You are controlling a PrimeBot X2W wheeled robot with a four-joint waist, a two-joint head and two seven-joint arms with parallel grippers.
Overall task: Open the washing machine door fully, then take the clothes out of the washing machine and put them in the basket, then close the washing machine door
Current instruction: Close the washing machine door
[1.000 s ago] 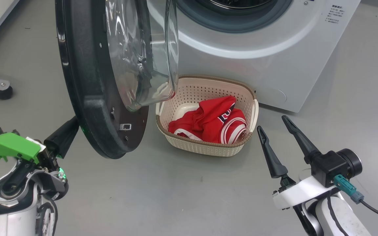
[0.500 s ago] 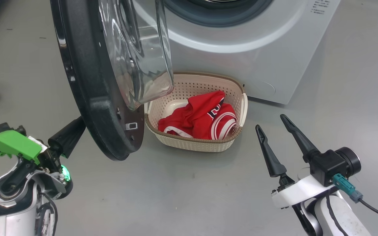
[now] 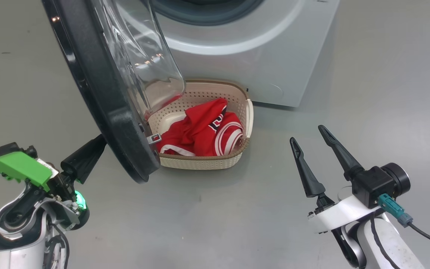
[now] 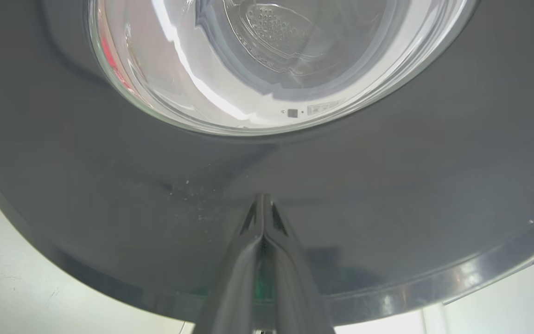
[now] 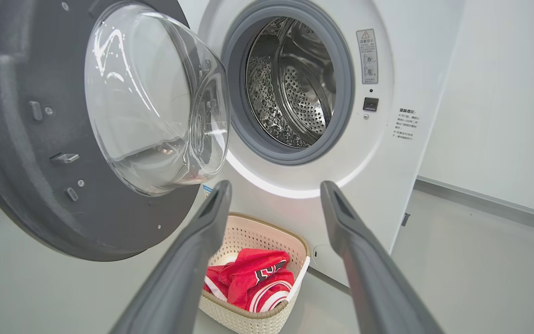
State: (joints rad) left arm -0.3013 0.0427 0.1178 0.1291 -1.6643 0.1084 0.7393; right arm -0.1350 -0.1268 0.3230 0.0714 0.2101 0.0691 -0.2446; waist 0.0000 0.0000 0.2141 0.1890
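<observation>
From my head, the door (image 3: pixel 99 97) hides my left tool's (image 3: pixel 97 147) tips and the basket's (image 3: pixel 203 163) left end. The washer's (image 3: pixel 259 56) top is cut off; its label (image 5: pixel 405 124) print is unreadable.

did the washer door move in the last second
Yes. The door has swung toward closing: its rim now overlaps the left end of the basket, which it cleared before.

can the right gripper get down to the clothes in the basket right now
Probably yes: the right gripper is open, with only floor between it and the basket. The washing machine door overhangs the basket's far end, leaving most of the clothes uncovered.
</observation>
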